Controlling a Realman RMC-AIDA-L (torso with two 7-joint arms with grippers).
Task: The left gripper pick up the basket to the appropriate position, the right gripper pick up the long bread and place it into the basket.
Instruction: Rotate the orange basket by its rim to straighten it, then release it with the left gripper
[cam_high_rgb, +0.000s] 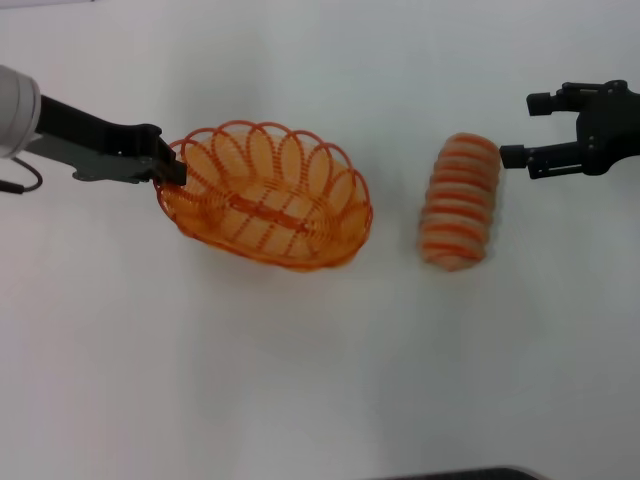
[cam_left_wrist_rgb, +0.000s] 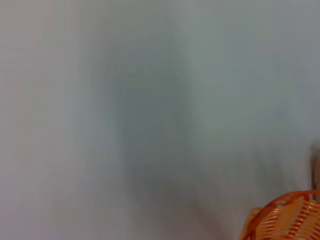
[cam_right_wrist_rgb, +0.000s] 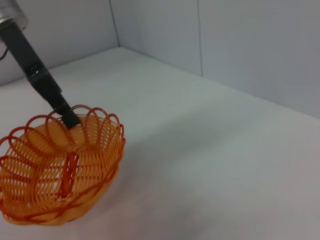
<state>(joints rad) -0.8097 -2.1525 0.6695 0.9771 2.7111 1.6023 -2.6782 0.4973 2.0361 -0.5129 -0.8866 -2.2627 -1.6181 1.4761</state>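
Head view: the long bread (cam_high_rgb: 460, 202) lies just beside the open right gripper (cam_high_rgb: 524, 128), its long axis running crosswise to that claw's reach. The left gripper (cam_high_rgb: 172, 168) is clamped on the basket (cam_high_rgb: 265, 195) rim.

An oval orange wire basket (cam_right_wrist_rgb: 60, 167) with a looped rim is seen resting empty on a white table (cam_right_wrist_rgb: 210, 170). Its far rim is gripped by the left gripper (cam_right_wrist_rgb: 70, 120), whose black arm is angled down from above. Pale walls (cam_right_wrist_rgb: 240, 45) are seen behind.
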